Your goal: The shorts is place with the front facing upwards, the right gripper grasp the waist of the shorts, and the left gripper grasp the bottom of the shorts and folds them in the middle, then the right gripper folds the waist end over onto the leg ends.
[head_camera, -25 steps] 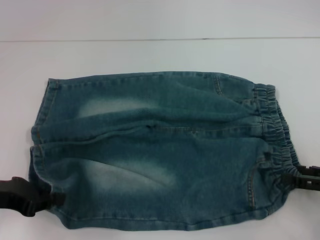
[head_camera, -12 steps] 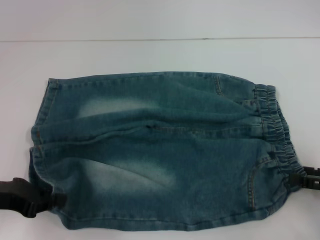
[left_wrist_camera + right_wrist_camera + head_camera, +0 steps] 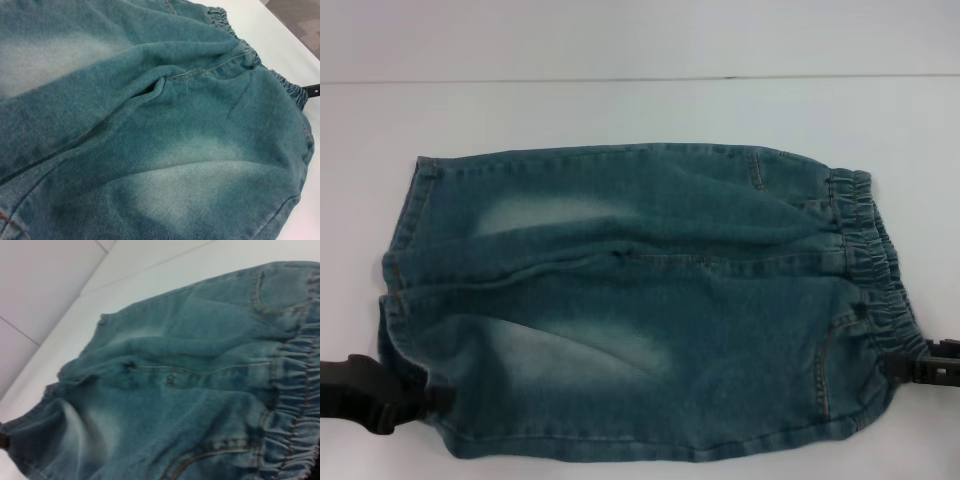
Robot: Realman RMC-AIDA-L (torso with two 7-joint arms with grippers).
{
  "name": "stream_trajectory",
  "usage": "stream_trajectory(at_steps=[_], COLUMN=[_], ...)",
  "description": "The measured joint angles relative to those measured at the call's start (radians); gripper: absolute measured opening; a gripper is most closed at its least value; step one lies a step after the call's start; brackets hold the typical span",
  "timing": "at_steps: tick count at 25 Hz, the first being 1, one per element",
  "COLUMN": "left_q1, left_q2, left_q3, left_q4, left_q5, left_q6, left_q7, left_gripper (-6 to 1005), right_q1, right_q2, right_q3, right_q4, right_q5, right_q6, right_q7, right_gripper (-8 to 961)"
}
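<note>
Both tools, left tool (image 3: 420, 398) at the hem and right tool (image 3: 910, 365) at the waistband of the denim shorts (image 3: 640, 310), seem at the grasping step, grip state I cannot tell; next, lift and fold lengthwise.

The shorts (image 3: 640, 300) lie spread flat on the tabletop (image 3: 620, 110), filling the middle and lower part of the head view. Their waist (image 3: 865, 260) sits at the right of the frame and the leg ends (image 3: 405, 270) at the left, with one leg toward the top of the frame and the other toward the bottom. The left end effector (image 3: 415, 400) is at the lower left, touching the near leg's hem corner. The right end effector (image 3: 920, 368) is at the lower right edge, against the near end of the waist.
</note>
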Motion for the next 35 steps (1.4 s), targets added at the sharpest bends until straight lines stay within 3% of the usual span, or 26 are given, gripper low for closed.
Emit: stream_trajectory(at_steps=[6, 17, 20, 26, 31, 35], left_q1=[-0.006, -0.009, -0.009, -0.010, -0.014, -0.015], left_q2=[0.000, 0.001, 0.002, 0.003, 0.004, 0.006], left_q3=[0.000, 0.000, -0.002, -0.002, -0.007, -0.008], left_q4=[0.000, 0.001, 0.001, -0.001, 0.002, 0.003], left_q5=[-0.003, -0.014, -0.024, -0.051, -0.075, -0.087], left_q6=[0.003, 0.031, 0.031, 0.027, 0.031, 0.031], left_q7=[0.000, 0.000, 0.000, -0.001, -0.001, -0.001], left_gripper=[24, 30, 31, 34, 36, 38], right_q1=[0.019, 0.044, 0.049, 0.057, 0.060, 0.069], right_q2=[-0.002, 0.002, 0.002, -0.001, -0.004, -0.006], right_q3=[-0.029, -0.061, -0.061, -0.059, -0.051, -0.050], right_q4=[0.002, -0.002, -0.002, 0.002, 0.003, 0.003], right_q5=[-0.012, -0.032, -0.032, -0.029, -0.020, -0.016], right_q6=[-0.020, -0.010, -0.006, -0.004, -0.017, -0.037], right_q7=[0.002, 0.003, 0.001, 0.014, 0.018, 0.018], right_gripper=[898, 699, 488, 215, 44, 44])
